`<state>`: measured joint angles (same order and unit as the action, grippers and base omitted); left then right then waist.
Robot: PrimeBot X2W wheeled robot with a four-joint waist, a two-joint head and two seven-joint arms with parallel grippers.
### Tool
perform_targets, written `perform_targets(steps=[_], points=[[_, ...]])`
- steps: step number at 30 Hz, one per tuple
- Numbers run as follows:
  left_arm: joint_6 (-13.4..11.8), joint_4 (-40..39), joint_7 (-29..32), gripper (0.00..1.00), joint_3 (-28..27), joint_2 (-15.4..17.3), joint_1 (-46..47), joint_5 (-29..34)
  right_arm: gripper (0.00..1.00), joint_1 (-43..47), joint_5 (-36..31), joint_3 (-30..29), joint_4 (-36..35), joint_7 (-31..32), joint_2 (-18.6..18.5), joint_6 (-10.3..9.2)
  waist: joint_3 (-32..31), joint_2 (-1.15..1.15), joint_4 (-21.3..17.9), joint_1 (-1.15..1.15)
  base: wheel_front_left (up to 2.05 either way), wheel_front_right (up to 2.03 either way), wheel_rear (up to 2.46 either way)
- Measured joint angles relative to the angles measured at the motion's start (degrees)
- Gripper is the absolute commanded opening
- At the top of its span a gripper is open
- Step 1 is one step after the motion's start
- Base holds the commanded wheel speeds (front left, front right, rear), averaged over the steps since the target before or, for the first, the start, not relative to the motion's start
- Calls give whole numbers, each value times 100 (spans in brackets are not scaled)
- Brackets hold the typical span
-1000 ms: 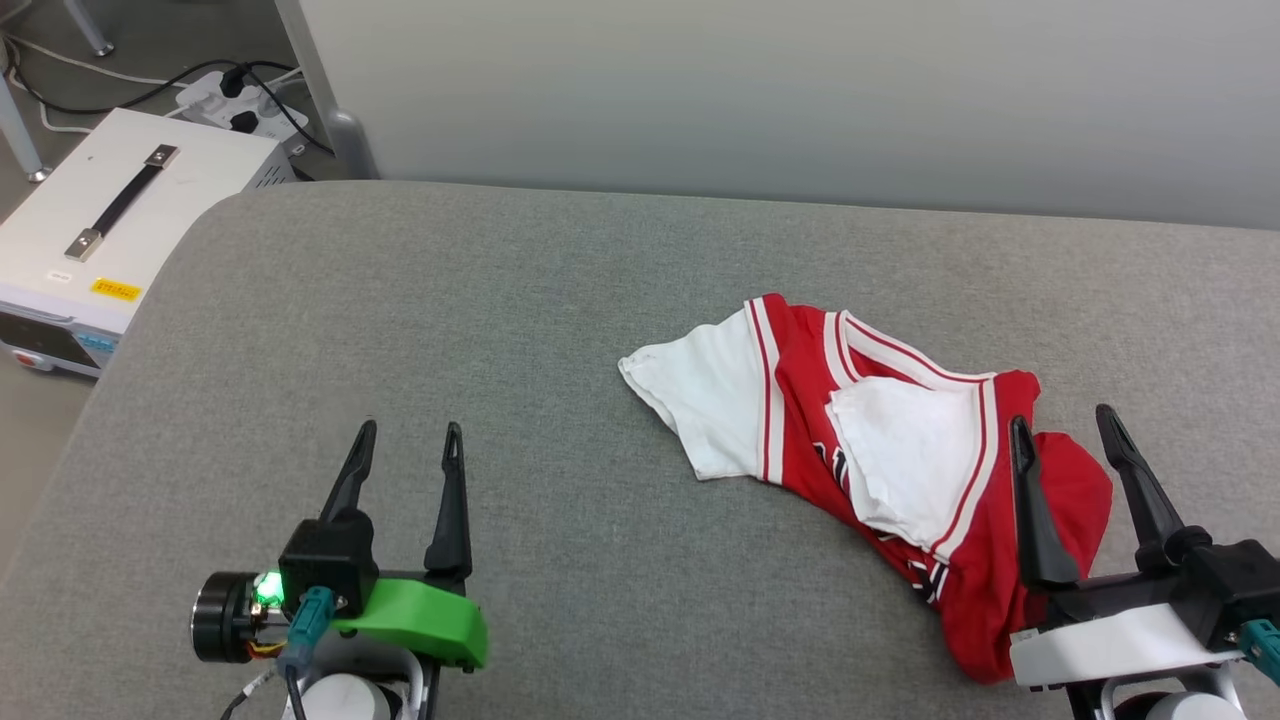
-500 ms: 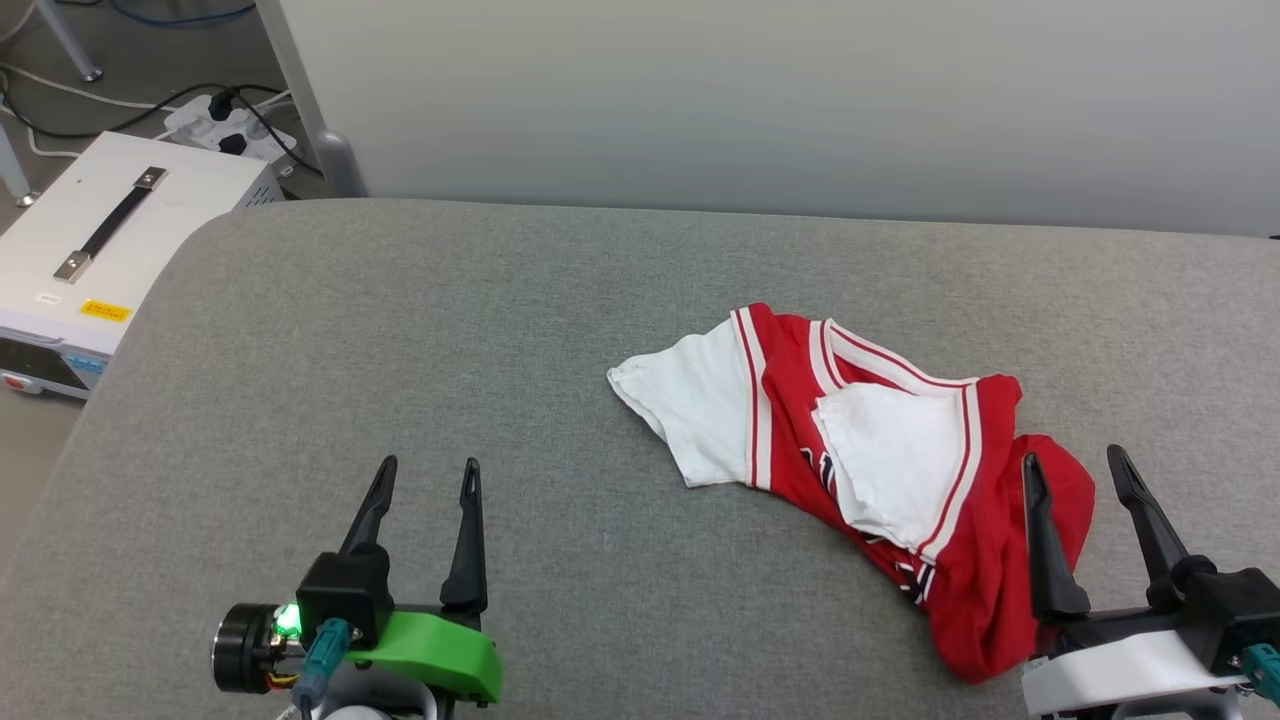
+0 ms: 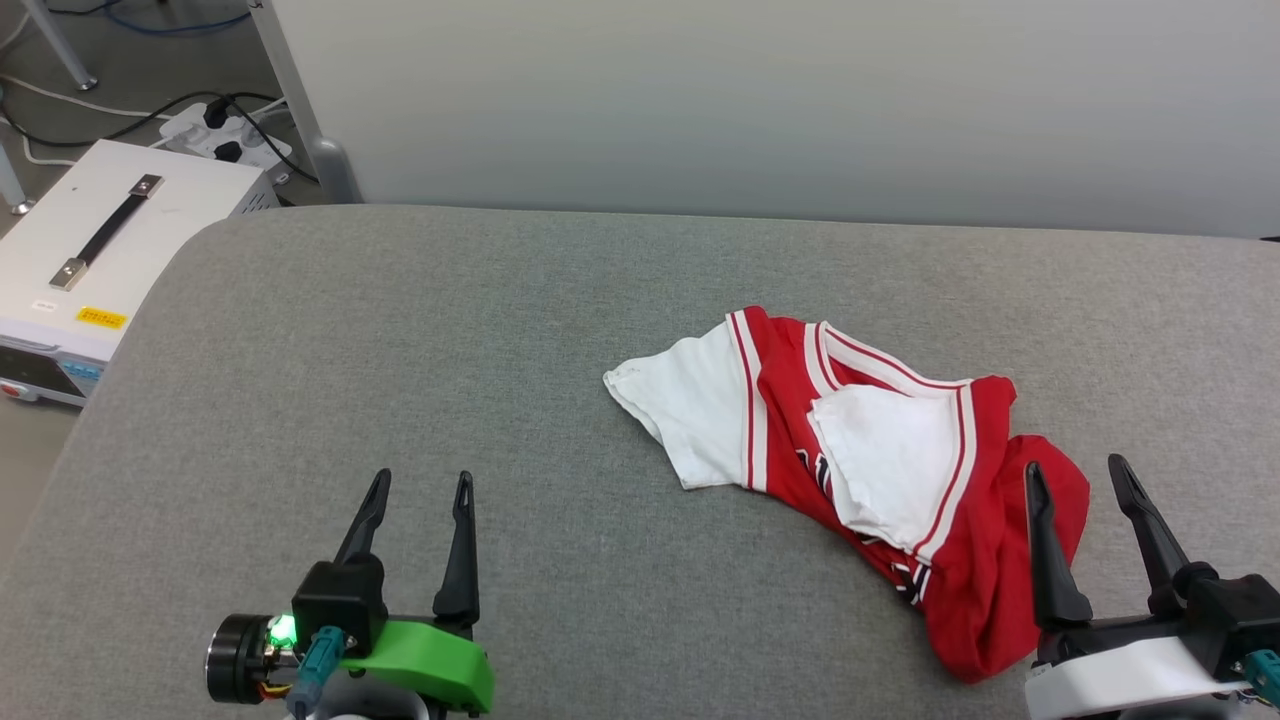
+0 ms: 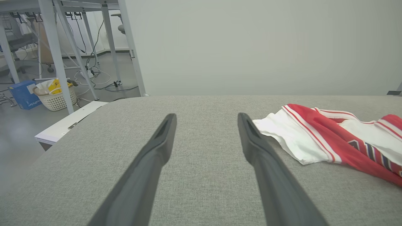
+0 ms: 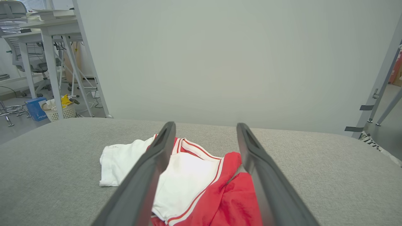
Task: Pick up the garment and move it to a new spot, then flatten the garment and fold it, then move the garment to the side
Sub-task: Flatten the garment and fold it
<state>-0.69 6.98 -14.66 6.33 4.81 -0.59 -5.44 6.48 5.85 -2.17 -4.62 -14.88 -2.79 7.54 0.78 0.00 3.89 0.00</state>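
The garment [image 3: 880,470] lies crumpled on the grey padded table [image 3: 500,350], right of centre: red body, two white sleeves with red-white trim, a bit of black lettering at its lower fold. My right gripper [image 3: 1072,469] stands open at the lower right, its left finger over the garment's red edge; through the right wrist camera the garment [image 5: 194,175] lies below and between the spread fingers. Well to the left, over bare cloth, my left gripper [image 3: 421,479] is open and empty. From the left wrist the garment [image 4: 329,138] shows off to the right of the fingers [image 4: 157,147].
A white box with a black handle [image 3: 90,240] stands on the floor past the table's left edge, with a power strip and cables [image 3: 215,125] behind it. A pale wall panel [image 3: 760,100] runs along the table's far edge. A basket [image 4: 55,97] sits among desk legs.
The head camera has shifted, so the whole scene sits lower and a little left. Both grippers stay open; the garment lies as before.
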Motion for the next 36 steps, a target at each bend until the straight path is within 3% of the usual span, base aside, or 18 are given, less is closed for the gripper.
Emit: perform_targets(steps=[7, 10, 14, 19, 23, 30, 33, 36], points=[[55, 24, 0, 100, -91, -79, 1, 80, 100, -396, -203, -14, -204, 1, -4, 0, 78, 0, 5, 0, 0, 0, 0], [93, 29, 0, 100, -108, -91, 4, 96, 100, -892, -275, 74, -349, 0, -197, 0, 134, 0, 13, 0, 0, 0, 0], [96, 37, 0, 100, -114, -110, 13, 113, 100, -1594, -110, 370, -229, 0, -800, 0, 235, 0, 22, 0, 0, 0, 0], [97, 85, 0, 100, -109, -125, 18, 137, 100, -2332, 417, 1358, 838, 52, -1760, 0, 319, 0, 19, 0, 0, 0, 0], [97, 103, 0, 100, -90, -138, 34, 136, 100, -3091, 1207, 2393, 1328, 1005, -2409, 0, 389, 0, 18, 0, 0, 0, 0], [98, 125, 0, 100, 8, -152, 163, 136, 100, -4035, 2913, 4411, 1202, 3241, -3457, 0, 577, 0, 65, 0, 0, 0, 0], [97, 132, 0, 100, 56, -158, 258, 135, 100, -4312, 3552, 5126, 932, 4127, -3766, 0, 703, 0, 115, 0, 0, 0, 0], [92, 132, 0, 100, 96, -160, 325, 104, 100, -4536, 3778, 5633, 798, 4570, -3918, 0, 823, 0, 161, 0, 0, 0, 0]])
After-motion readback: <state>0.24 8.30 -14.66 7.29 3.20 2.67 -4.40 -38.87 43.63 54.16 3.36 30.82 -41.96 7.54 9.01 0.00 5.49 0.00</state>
